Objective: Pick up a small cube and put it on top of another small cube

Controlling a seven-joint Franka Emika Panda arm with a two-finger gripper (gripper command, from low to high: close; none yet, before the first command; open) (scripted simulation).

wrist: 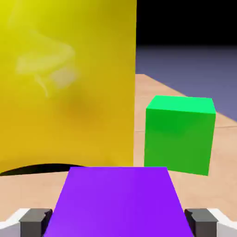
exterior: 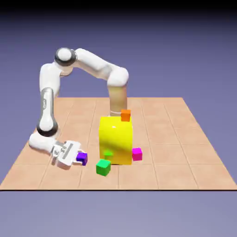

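The fingers [wrist: 118, 222] are clamped on the purple cube [wrist: 119, 203], one grey tip against each side, so the grip looks square and centred. The hand lies nearly level, reaching in low from the side rather than from above — probably the way to take a cube sitting beside something as tall as the yellow block [exterior: 115, 143].

The purple cube is at the surface [exterior: 159, 178] or very near it, toward the exterior view's left; whether it has any air under it I cannot tell. Next outward comes the green cube [exterior: 103, 167], apart from the purple one and close in front of the yellow block, resting on the surface. In the hand view it stands upright ahead of the grip, off to one side, with its top bare.

The yellow block fills much of the hand view's other side. Past it, on the exterior view's right, sits the magenta cube [exterior: 137, 154], close by the block's foot. The orange cube [exterior: 126, 115] shows at the block's top edge; whether it rests there or lies behind, I can't say.

The pick looks made; the stacking is still to do. The next move should be a straight lift, high enough to clear the green cube's top — swinging across low could knock it or scrape the block.
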